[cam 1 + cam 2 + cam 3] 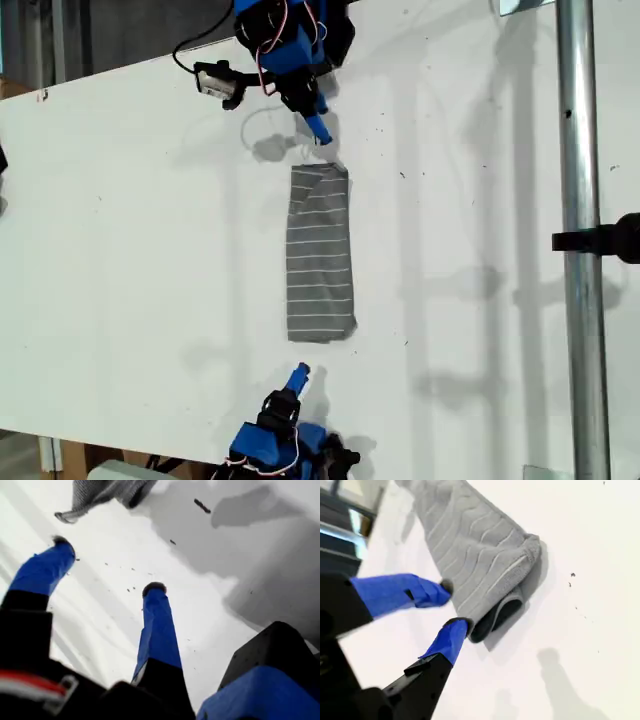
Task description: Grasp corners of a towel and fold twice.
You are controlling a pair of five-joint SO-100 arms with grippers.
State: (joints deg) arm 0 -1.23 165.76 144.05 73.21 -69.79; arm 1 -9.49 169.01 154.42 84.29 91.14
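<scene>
Lying folded, the towel [470, 545] touches my second gripper [454, 605].

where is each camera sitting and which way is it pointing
Exterior view: overhead, looking down on the table and towel; one arm shows at its top edge, another at its bottom edge.
First wrist view: rides my first end effector, looking along its open fingers toward the towel's edge.
Second wrist view: rides my second end effector, close on the towel's folded end.
Shared: all three show the towel.
</scene>
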